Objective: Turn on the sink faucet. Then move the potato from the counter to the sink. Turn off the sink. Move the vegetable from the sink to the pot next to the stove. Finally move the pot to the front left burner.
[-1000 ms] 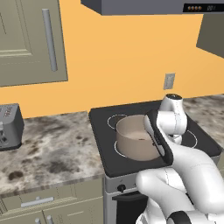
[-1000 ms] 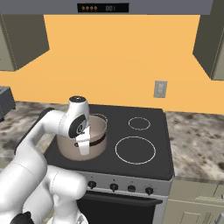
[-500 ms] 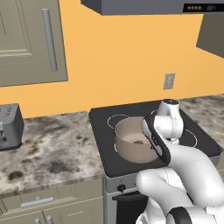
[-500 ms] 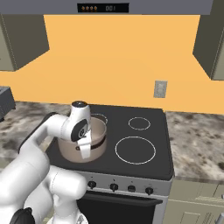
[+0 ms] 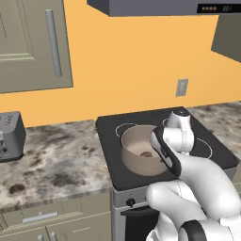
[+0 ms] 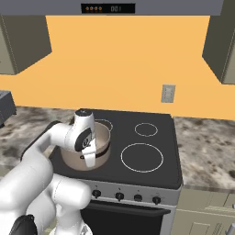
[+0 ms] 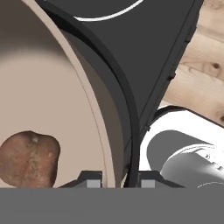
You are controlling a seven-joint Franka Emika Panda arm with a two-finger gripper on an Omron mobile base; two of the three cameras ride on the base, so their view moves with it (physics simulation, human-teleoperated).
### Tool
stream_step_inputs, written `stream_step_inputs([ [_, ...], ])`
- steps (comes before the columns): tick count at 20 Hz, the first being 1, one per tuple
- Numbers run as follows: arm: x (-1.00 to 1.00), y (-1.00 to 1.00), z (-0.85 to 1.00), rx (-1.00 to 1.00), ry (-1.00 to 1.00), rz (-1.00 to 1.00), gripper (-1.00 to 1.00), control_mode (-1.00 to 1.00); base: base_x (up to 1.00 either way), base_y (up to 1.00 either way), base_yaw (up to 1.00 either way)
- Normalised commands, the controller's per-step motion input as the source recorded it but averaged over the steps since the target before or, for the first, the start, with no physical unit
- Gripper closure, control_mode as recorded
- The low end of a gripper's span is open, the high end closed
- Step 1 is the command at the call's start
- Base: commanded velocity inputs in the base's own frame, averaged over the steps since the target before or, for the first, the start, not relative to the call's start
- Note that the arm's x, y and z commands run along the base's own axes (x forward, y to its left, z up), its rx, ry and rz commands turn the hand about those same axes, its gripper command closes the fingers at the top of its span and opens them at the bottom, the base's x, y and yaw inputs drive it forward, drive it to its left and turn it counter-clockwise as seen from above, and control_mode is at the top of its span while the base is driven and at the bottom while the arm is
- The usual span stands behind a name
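The potato, brown and lumpy, lies on the floor inside the tan pot. The pot sits on the black stove, over the front left burner ring. The gripper straddles the pot's rim, one fingertip inside the wall, one outside, clenched on the pot wall. From the right base view, the gripper hangs over the pot's near edge. A toaster stands on the granite counter, well apart to the left.

A home kitchen, black stove with burner rings and front knobs, range hood overhead, speckled stone counter, grey-green cabinets, toaster, orange wall with an outlet, were visible.
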Motion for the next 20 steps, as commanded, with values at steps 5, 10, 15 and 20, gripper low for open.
stream_step_inputs([
  [5, 0.00, 0.07, -0.13, 0.00, 0.00, 0.00, 1.00, -1.00, 0.00, 0.00, 0.00],
  [10, 0.00, 0.20, -0.08, 0.00, 0.00, 0.00, -1.00, -1.00, 0.00, 0.00, 0.00],
  [15, -0.04, 0.04, 0.02, 0.00, -0.06, 0.00, -1.00, -1.00, 0.00, 0.00, 0.00],
  [20, -0.07, 0.00, 0.16, 0.00, -0.06, 0.00, -1.00, -1.00, 0.00, 0.00, 0.00],
])
